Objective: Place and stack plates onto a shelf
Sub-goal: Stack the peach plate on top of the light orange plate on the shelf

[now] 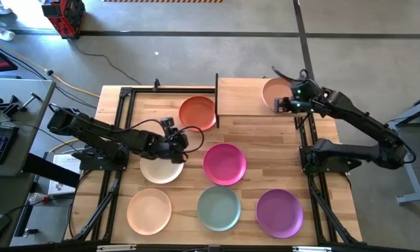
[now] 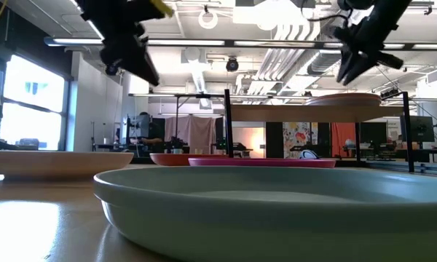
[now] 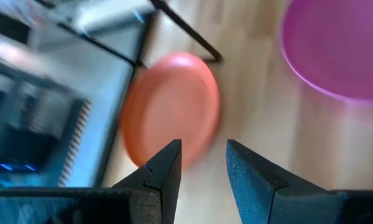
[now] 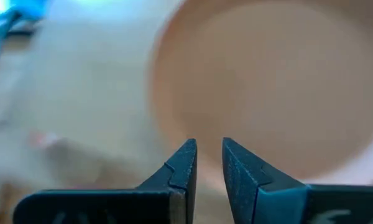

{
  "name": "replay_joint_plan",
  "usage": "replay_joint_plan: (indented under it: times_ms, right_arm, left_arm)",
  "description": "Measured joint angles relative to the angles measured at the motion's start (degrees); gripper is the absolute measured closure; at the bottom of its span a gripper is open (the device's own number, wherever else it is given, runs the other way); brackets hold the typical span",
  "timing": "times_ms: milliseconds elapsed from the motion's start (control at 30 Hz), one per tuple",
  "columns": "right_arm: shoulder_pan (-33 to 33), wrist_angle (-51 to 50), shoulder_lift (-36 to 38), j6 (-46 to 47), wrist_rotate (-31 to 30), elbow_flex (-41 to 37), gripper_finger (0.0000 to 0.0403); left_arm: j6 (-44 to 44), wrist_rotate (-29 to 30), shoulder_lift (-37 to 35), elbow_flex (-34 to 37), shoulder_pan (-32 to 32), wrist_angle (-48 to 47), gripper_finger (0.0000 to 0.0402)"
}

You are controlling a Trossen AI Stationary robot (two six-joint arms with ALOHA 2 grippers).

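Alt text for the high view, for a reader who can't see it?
A peach plate sits on the shelf, the right tool above its edge. Six plates lie on the table; the left tool hovers by the cream plate.

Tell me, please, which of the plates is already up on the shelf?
The peach plate under the right gripper is the only one resting on the shelf. The other six visible plates lie on the tabletop, the orange-red one nearest the shelf.

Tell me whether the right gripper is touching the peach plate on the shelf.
Apart. In the low view the right gripper hangs above the peach plate on the shelf, with background showing between them.
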State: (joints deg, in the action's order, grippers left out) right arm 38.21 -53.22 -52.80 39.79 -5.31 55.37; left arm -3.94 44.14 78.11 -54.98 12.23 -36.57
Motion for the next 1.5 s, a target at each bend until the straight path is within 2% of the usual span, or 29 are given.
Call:
replay_joint_plan:
  times_ms: [133, 367, 567, 733, 967, 1200, 1500]
  right_arm:
    - [-5.1, 2.9, 0.0, -1.3, 6.0, 0.0, 0.0348]
    - [-17.8, 5.5, -0.1, -1.2, 6.5, 0.0, 0.0347]
    - [-28.7, 7.8, -0.4, 1.0, -1.5, 0.0, 0.0347]
    - [-35.5, 11.0, -2.0, 1.3, -3.9, 0.0, 0.0347]
    - [-41.2, 15.4, -7.4, 1.1, -6.6, 0.0, 0.0347]
    - [-45.2, 18.8, -12.7, 1.1, -6.6, 0.0, 0.0347]
    - [-47.8, 22.5, -15.9, 0.2, -6.5, 0.0, 0.0347]
  left_arm:
    - [-8.5, -6.5, 0.0, 0.0, 0.0, -6.8, 0.0286]
    - [-16.6, -15.0, 0.0, 0.0, 0.0, -10.3, 0.0286]
    - [-17.0, -24.6, 0.0, 0.0, 2.5, -10.3, 0.0286]
    - [-13.9, -28.0, 0.0, 0.0, 7.3, -10.4, 0.0286]
    - [-9.8, -30.2, 0.0, 0.0, 14.1, -10.4, 0.0286]
    - [-9.4, -34.0, 0.0, 0.3, 19.0, -9.9, 0.0286]
    - [-9.3, -37.7, 0.0, 6.6, 21.2, -3.1, 0.0286]
